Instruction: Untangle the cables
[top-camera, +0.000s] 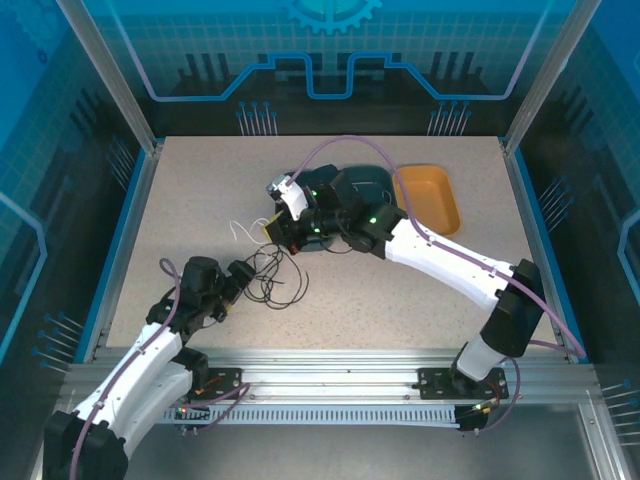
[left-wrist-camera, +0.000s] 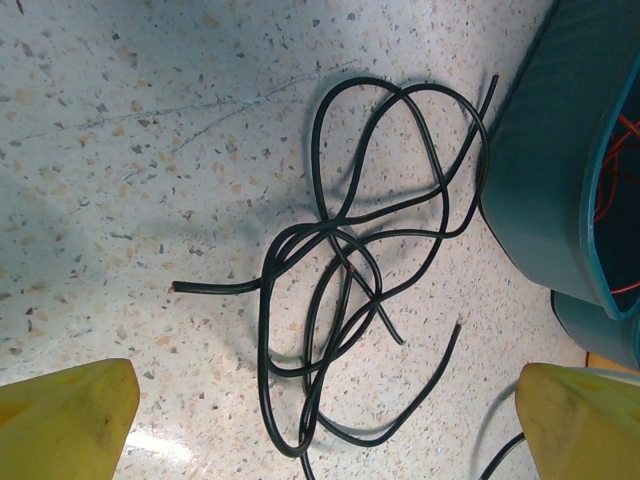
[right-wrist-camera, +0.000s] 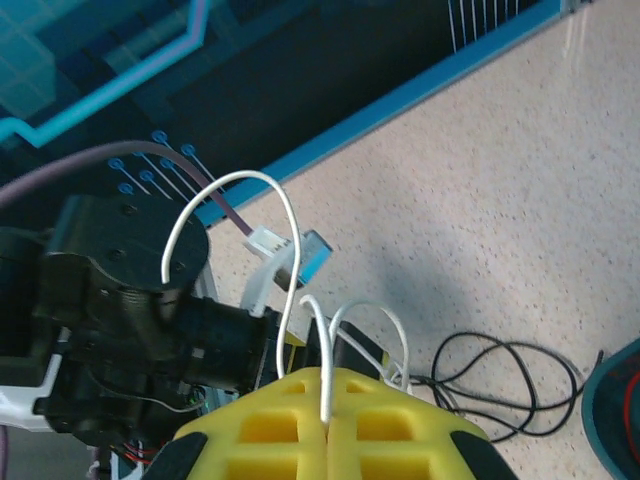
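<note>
Now, left gripper (top-camera: 242, 274): jaws spread wide with nothing between them. It hovers low over the table (left-wrist-camera: 120, 150), seemingly so the yellow fingers (left-wrist-camera: 70, 415) can drop on either side of a strand.
Just under and ahead of it: the black cables (left-wrist-camera: 340, 270) lie flat in overlapping loops, with several free ends poking out. The knot of crossings sits between the finger lines, a little forward of the tips.
To its right side: the wall of a teal tray (left-wrist-camera: 540, 170) stands close beside the outermost black loop. Red cables (left-wrist-camera: 612, 190) lie inside, probably parked there out of the way.
Right gripper (right-wrist-camera: 328, 425): closed tight, pinching a white cable (right-wrist-camera: 285, 250) at the seam of its fingers. The cable arcs up in loops beyond the tips, likely held so to keep it out of the black tangle.
Beyond the right gripper: the black loops lie on the table below and off to one side, apart from the white one as far as I can tell.
Farthest: an orange tray (top-camera: 428, 200) sits behind the right arm; its contents cannot be made out.
Judged step: the white cable looks separated and secured. The black pile comes next, and calls for a pinch on one free end rather than on the crossing.
</note>
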